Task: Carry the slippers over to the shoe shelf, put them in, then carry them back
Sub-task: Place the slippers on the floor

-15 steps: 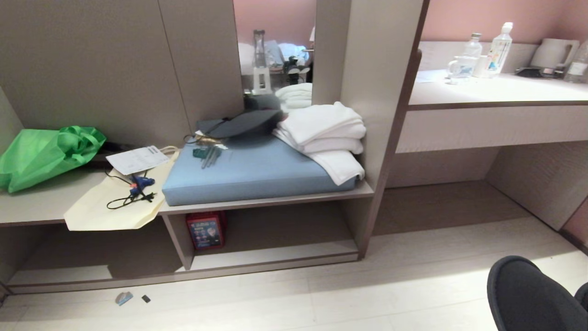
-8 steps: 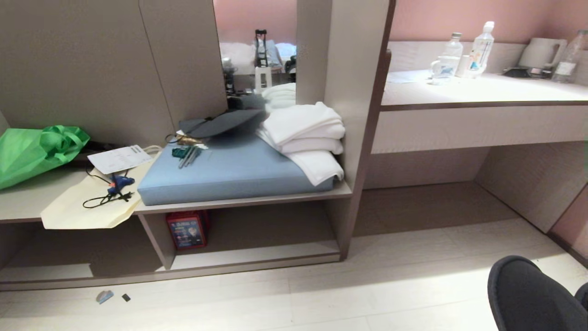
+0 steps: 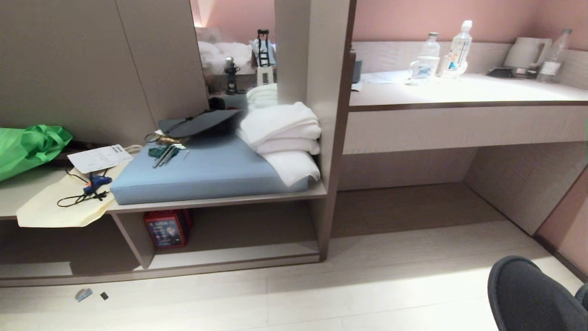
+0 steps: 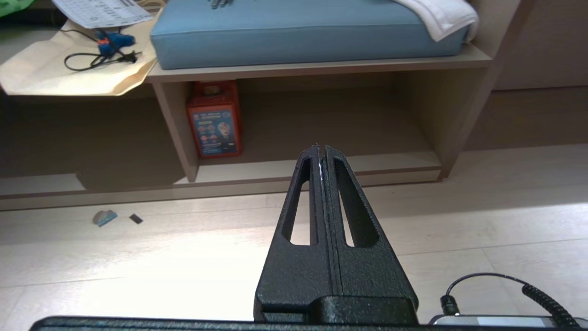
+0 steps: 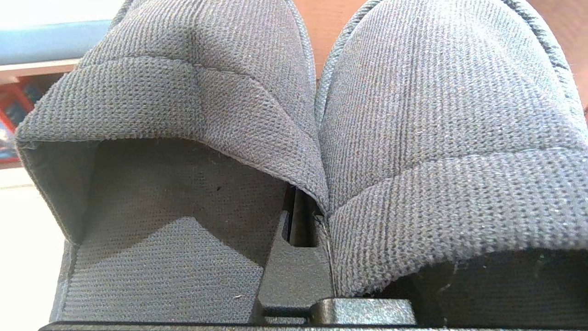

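1. Head cam: high, looks forward and down at the shoe shelf (image 3: 239, 230) and blue cushion (image 3: 206, 170), mid range.
2. Left wrist cam: low, tilted steeply down, faces the same shelf (image 4: 312, 128); shares the cushion (image 4: 298, 27) and red box (image 4: 213, 119).
3. Right wrist cam: very close, filled by the slippers (image 5: 413, 161).

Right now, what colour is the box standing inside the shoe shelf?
The box is red-orange with a printed blue front panel, standing at the shoe shelf's left end. Left wrist view shows it best.
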Motion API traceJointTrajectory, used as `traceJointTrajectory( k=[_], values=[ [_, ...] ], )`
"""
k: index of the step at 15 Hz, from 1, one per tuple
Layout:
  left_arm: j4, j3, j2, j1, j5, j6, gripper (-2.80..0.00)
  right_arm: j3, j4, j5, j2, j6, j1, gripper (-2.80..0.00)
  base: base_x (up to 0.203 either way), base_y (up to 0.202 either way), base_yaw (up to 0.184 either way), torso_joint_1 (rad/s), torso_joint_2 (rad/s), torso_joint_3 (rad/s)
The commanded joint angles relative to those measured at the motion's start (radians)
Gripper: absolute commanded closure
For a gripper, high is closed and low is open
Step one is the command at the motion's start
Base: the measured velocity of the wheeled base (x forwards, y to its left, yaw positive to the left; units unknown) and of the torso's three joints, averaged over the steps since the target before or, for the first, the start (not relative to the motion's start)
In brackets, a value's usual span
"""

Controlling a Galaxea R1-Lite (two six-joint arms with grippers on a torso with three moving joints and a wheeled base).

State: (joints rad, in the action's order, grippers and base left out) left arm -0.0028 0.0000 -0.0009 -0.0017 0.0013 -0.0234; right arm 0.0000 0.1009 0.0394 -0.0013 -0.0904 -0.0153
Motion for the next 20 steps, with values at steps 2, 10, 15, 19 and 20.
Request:
traceJointTrajectory(
  k=[2,10,15,19,20],
  values=[
    [0.000,0.000,-0.001,0.000,0.000,-0.001,0.00,0.002,0.000,0.002,0.001,0.000,0.000,0.00,0.000,-0.195,0.002,0.002,0.00,0.003],
    [0.000,0.000,-0.001,0.000,0.000,-0.001,0.00,0.002,0.000,0.002,0.001,0.000,0.000,0.00,0.000,-0.195,0.002,0.003,0.00,0.003],
    [0.000,0.000,-0.001,0.000,0.000,-0.001,0.00,0.002,0.000,0.002,0.001,-0.002,0.000,0.00,0.000,-0.196,0.003,0.003,0.00,0.001],
    [0.000,0.000,-0.001,0.000,0.000,-0.001,0.00,0.002,0.000,0.002,0.001,-0.003,0.000,0.00,0.000,-0.195,0.002,0.004,0.00,0.002],
    [0.000,0.000,0.000,0.000,0.000,-0.001,0.00,0.002,0.000,0.002,0.001,-0.003,0.000,0.00,0.000,-0.198,0.002,0.002,0.01,0.004]
  ],
)
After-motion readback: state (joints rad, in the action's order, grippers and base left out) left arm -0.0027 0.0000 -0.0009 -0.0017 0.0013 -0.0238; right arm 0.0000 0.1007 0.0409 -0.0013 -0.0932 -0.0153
